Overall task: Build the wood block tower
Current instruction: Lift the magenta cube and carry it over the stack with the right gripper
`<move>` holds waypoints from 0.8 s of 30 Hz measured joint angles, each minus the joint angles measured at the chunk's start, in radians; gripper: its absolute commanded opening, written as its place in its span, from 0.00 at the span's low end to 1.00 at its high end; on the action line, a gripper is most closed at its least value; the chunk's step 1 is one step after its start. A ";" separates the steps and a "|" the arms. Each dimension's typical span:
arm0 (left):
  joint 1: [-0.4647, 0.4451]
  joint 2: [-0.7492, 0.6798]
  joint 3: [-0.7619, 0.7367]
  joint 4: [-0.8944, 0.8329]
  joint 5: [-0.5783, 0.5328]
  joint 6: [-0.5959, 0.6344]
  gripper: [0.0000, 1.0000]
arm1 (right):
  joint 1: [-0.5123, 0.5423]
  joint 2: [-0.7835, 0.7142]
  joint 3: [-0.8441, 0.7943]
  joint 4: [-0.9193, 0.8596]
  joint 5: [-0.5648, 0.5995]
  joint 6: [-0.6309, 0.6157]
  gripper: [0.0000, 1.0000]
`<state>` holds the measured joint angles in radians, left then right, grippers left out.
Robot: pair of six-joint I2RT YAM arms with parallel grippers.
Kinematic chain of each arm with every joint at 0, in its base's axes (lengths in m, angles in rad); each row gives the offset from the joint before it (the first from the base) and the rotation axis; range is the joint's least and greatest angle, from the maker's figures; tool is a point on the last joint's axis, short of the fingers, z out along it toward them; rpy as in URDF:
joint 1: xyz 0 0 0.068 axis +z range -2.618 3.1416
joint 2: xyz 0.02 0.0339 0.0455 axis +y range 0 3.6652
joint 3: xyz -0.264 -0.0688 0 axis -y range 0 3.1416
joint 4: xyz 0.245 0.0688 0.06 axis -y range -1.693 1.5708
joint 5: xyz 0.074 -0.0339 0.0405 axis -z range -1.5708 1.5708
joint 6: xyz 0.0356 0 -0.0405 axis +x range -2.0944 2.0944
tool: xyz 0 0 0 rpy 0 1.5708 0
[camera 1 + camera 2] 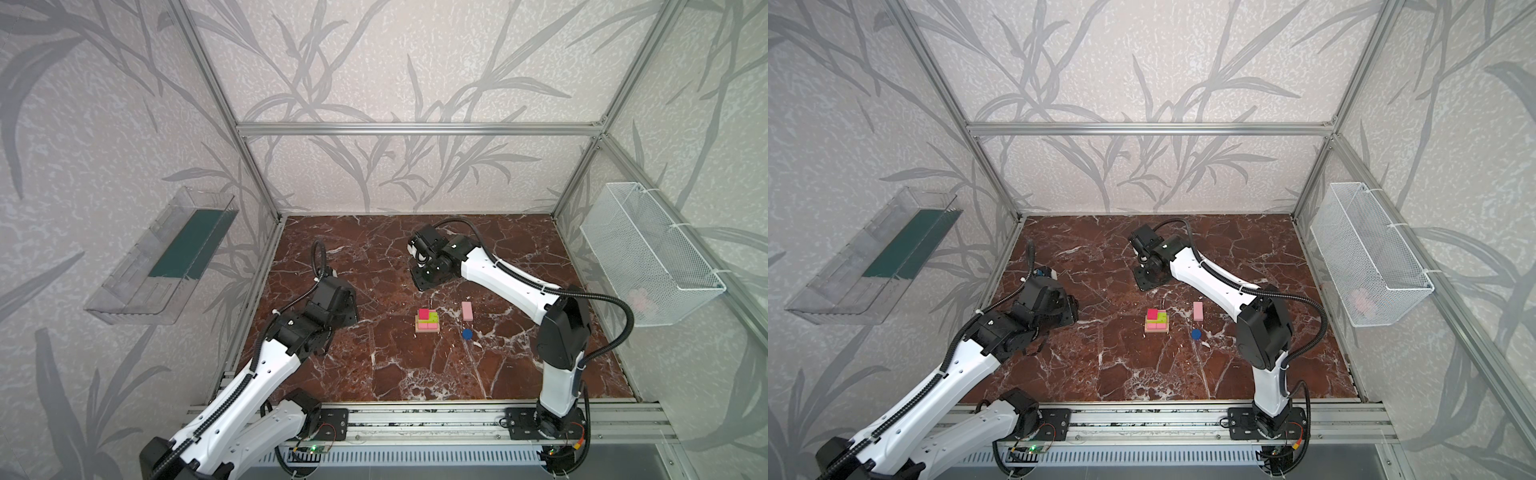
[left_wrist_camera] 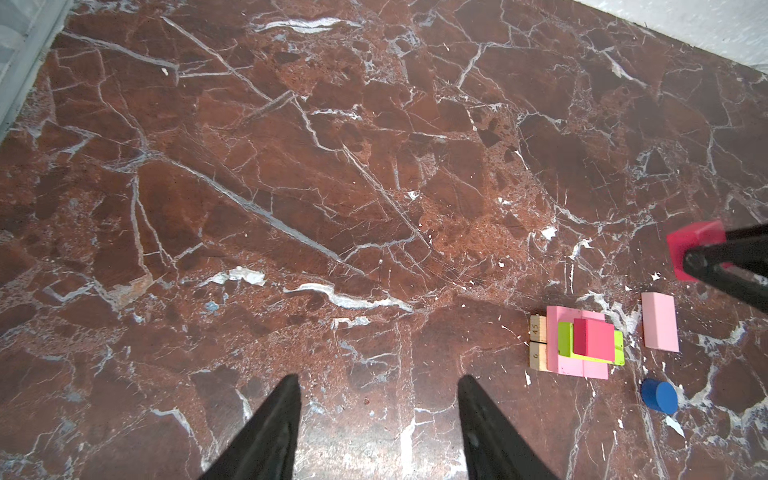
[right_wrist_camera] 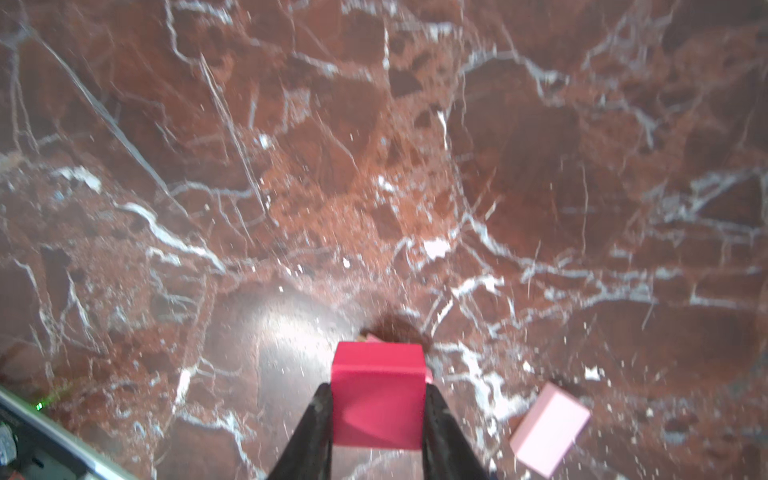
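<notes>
Two grippers share this marble table [image 1: 374, 365], and only one has work in hand. My left gripper [image 2: 379, 378] hangs over bare stone well to the left of the build, its jaws partly apart with nothing between them. I judge it is parked there to leave the other arm's path free.

My right gripper [image 3: 377, 390] is clamped on the held red cube [image 3: 378, 399], pinching two opposite faces so the flat underside can land square. It is raised off the table behind the tower [image 1: 427, 322], toward the back wall and not over it yet.

That tower stands mid-table. The tan bars [image 2: 537, 343] lie lowest, side by side for a wide foot, with the pink bars [image 2: 582, 372] across them. The lime-green bar [image 2: 564, 338] sits above, and the stacked red cube [image 2: 594, 340] covers part of it. The bare green beside that cube looks like the seat for the one I carry.

A loose pink bar [image 1: 467, 311] lies flat just right of the tower, with the blue disc [image 1: 467, 334] near it. Both sit apart from the stack and look within my right arm's reach.
</notes>
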<state>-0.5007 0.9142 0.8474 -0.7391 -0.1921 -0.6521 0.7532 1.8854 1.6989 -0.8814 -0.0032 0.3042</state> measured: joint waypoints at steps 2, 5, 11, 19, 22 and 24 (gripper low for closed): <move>0.000 0.009 -0.003 0.017 0.019 0.007 0.55 | -0.001 -0.034 -0.055 0.002 0.003 0.016 0.22; 0.000 0.024 -0.011 0.039 0.050 0.011 0.52 | -0.004 -0.084 -0.134 0.015 0.003 0.042 0.22; 0.000 0.049 -0.013 0.073 0.100 0.014 0.46 | -0.005 -0.175 -0.272 0.055 0.003 0.103 0.22; 0.000 0.082 -0.034 0.127 0.171 0.013 0.44 | -0.005 -0.239 -0.403 0.122 0.003 0.201 0.20; 0.000 0.098 -0.034 0.141 0.190 0.013 0.44 | -0.005 -0.245 -0.443 0.156 0.002 0.235 0.20; 0.000 0.103 -0.034 0.150 0.200 0.012 0.44 | -0.005 -0.250 -0.465 0.171 0.001 0.257 0.20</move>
<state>-0.5007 1.0176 0.8135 -0.5888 0.0078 -0.6403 0.7486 1.6356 1.2339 -0.7109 -0.0025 0.5617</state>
